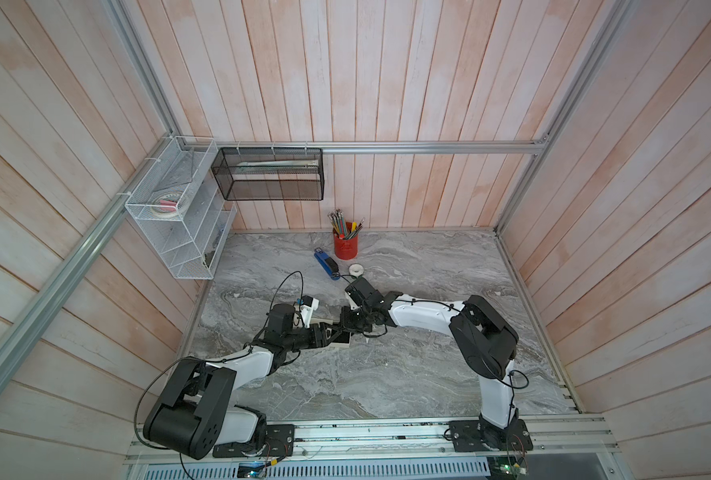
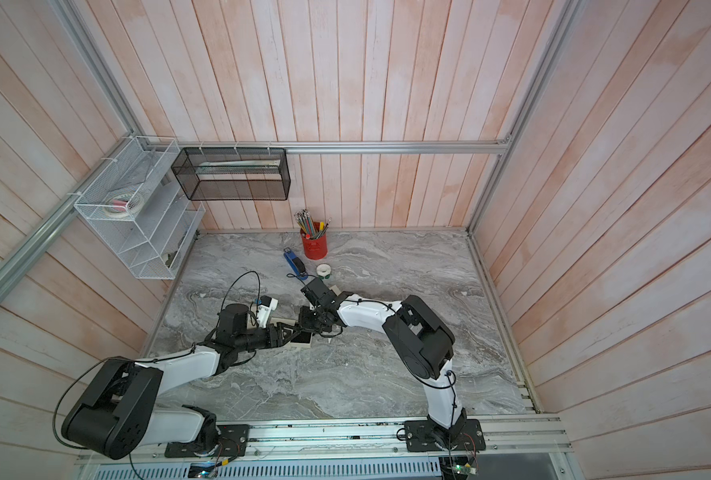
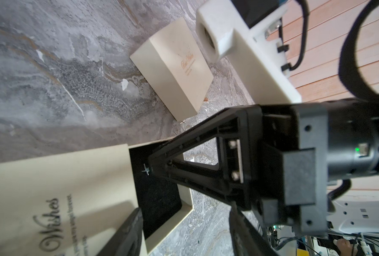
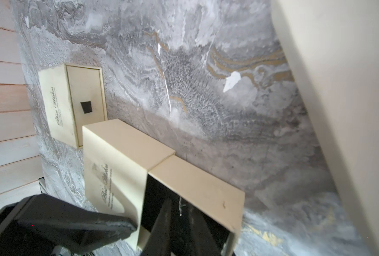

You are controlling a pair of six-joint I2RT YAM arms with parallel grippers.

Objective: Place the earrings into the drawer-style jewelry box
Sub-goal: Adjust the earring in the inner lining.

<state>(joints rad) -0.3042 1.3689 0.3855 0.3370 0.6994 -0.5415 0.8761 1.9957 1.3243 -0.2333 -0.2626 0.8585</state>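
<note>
A: Left jaws, closest to the lens?
B: Parted. One finger (image 3: 126,230) hangs over the sleeve (image 3: 62,177) mouth of the jewelry box (image 1: 344,341), its mate beyond the pulled-out drawer (image 3: 187,200).
A: Right jaws?
B: Narrow, tips down in the drawer at the earring (image 3: 146,171), over the black lining (image 3: 159,199) near the sleeve.
A: Pinched or lying free?
B: Lying free.
A: And the box (image 2: 301,341) in both top views?
B: On the grey surface (image 1: 387,374), where the two jaws meet, with a second cream box (image 3: 173,66) near it.
</note>
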